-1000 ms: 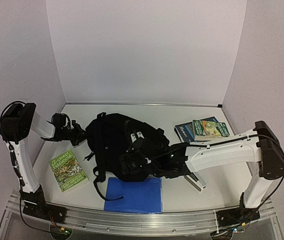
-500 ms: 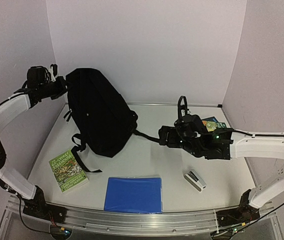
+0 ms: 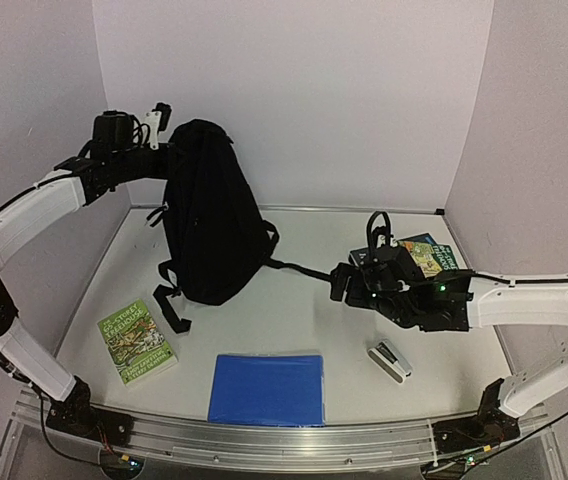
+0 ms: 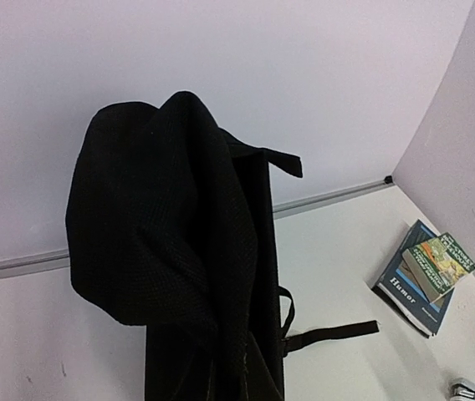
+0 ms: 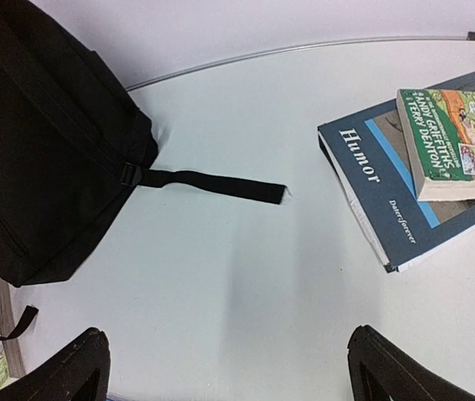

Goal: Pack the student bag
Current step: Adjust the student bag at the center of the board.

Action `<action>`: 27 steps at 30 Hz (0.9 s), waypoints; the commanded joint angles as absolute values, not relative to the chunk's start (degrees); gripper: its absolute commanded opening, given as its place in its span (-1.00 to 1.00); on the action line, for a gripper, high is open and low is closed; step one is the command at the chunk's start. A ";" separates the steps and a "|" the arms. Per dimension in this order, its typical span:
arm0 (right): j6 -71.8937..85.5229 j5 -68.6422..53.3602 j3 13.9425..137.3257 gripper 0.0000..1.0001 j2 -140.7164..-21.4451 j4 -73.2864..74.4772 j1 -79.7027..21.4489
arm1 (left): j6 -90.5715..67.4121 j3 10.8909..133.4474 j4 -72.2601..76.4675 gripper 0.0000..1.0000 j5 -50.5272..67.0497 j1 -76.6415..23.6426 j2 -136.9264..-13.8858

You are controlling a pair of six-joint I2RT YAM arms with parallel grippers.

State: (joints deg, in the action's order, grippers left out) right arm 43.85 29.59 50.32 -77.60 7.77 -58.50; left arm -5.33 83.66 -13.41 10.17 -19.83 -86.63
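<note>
My left tool is closed on the top of the bag, high in the upper left of the top view. The bag hangs long and upright from it, its bottom down at the table, left of centre. My right tool stands wide open and holds nothing, low over bare table right of centre, facing the bag's loose strap.

As I judge it, the packing has barely begun. I see nothing inside the bag, and I cannot tell whether its mouth is open. All of these lie out on the table:

- a green book at lower left
- a blue folder at bottom centre
- a small grey item at lower right
- a blue book at right, with a green paperback on top

My left arm rises from its base and reaches up and rightward, wrist high. My right arm stretches low from the right edge toward the centre.
</note>
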 commanded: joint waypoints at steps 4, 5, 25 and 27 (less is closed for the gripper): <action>47.61 28.80 49.47 0.97 -77.09 4.36 -58.43 | -0.22 90.75 -16.30 -1.00 2.21 -22.35 -90.61; 47.64 28.84 49.42 0.97 -77.01 4.31 -58.45 | 0.88 92.47 -17.25 -1.00 0.73 -22.23 -91.04; 48.82 29.40 48.76 0.97 -76.24 4.09 -58.43 | 14.71 109.98 -19.91 -1.00 0.89 -13.98 -90.31; 48.97 29.35 48.77 0.97 -76.37 4.02 -58.45 | 14.85 106.15 -18.37 -1.00 4.29 -14.33 -89.22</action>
